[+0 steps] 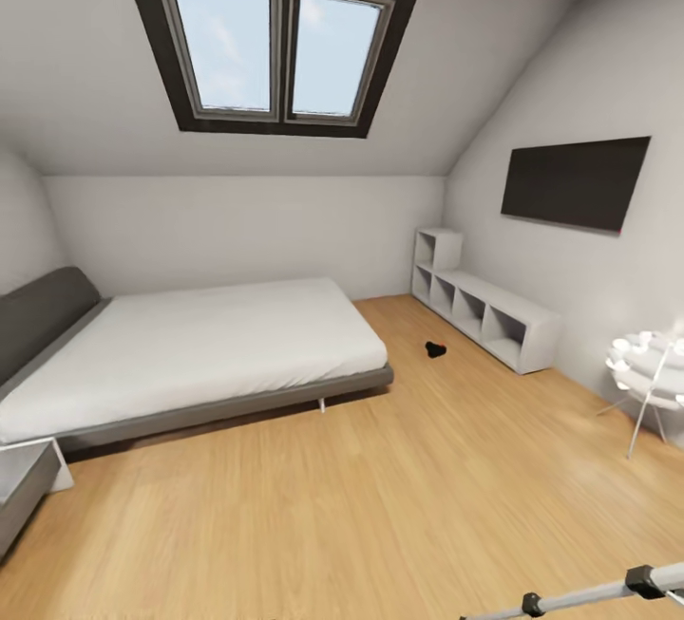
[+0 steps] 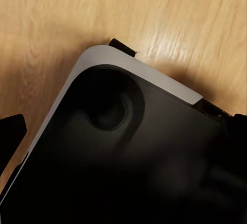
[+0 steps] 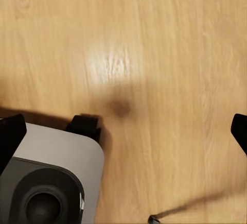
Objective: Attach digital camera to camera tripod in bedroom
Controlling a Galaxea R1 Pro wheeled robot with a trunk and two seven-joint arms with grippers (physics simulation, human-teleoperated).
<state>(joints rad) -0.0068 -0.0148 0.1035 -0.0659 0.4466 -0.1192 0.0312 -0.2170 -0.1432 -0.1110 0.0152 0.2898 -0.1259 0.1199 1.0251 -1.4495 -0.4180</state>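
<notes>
Head view, near to far: a silver leg of the camera tripod cuts across the bottom right corner, over the plank floor. Mid-frame, right of centre, a small black object, likely the digital camera, lies on the floor between the bed and the white cube shelving. Both arms' fingers are open.

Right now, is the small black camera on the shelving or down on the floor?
On the floor: the small black camera lies on the light wood plank floor, apart from the white cube shelving.
</notes>
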